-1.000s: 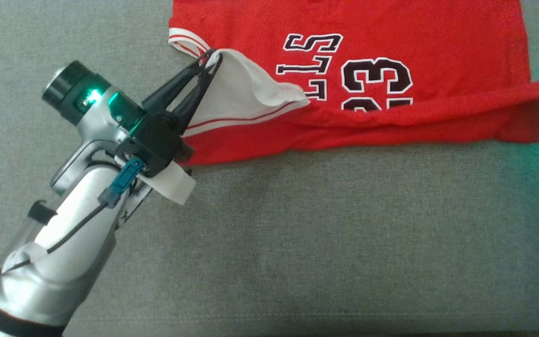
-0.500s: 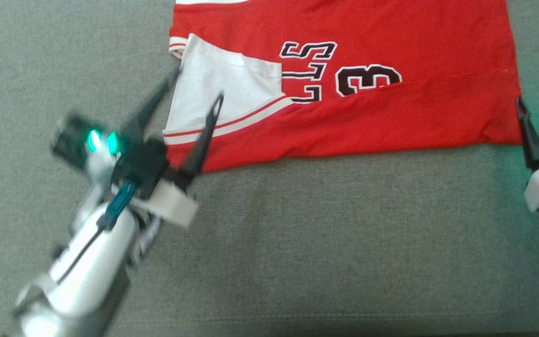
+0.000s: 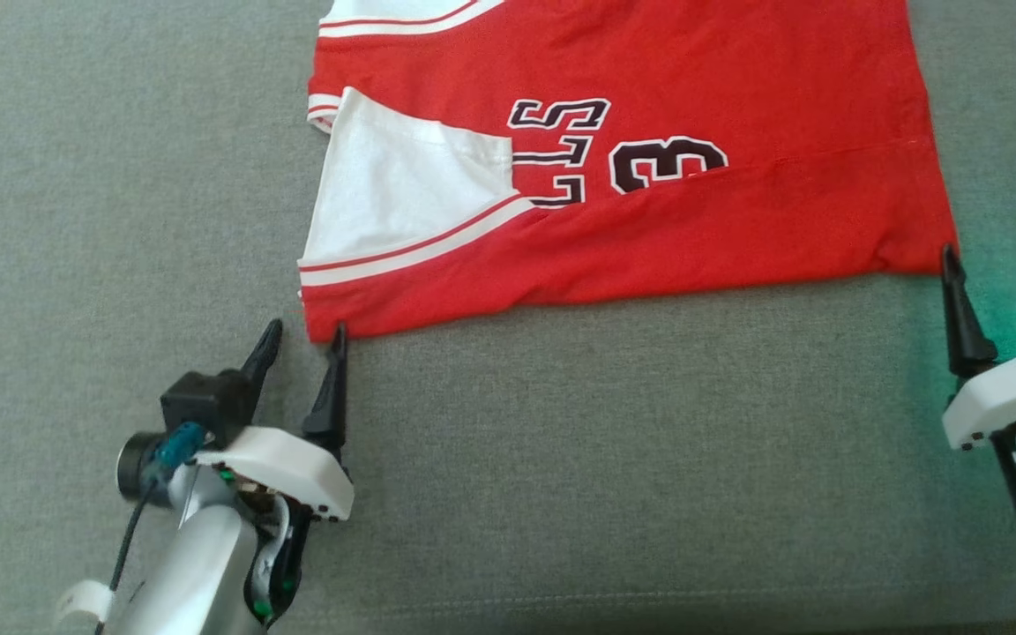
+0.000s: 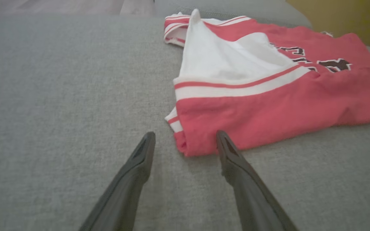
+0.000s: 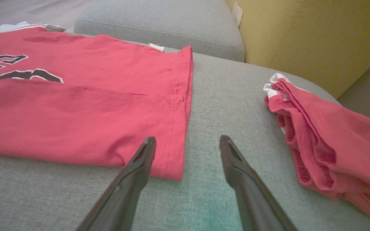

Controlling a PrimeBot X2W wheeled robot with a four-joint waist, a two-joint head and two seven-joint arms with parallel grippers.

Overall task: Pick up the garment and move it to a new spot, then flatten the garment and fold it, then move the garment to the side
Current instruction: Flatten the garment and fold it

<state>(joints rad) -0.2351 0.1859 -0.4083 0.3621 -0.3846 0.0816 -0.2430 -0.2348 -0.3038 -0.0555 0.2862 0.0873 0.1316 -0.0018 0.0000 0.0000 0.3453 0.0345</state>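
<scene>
Released and drawn back, left gripper (image 3: 307,328) and right gripper (image 3: 986,245) gape at near corners of the jersey (image 3: 649,238), whose long axis spans them.

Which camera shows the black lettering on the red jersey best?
Head view: seen from above, the lettering reads clearly, though partly covered. The left wrist view shows it far off and slanted; the right wrist view cuts it at the edge.

Left end effector (image 3: 305,328) and right end effector (image 3: 986,245): tapering black fingers (image 3: 332,379), white housings (image 3: 1002,397); teal plug (image 3: 175,438), black cable (image 3: 127,547) beside left housing (image 3: 283,463).
</scene>
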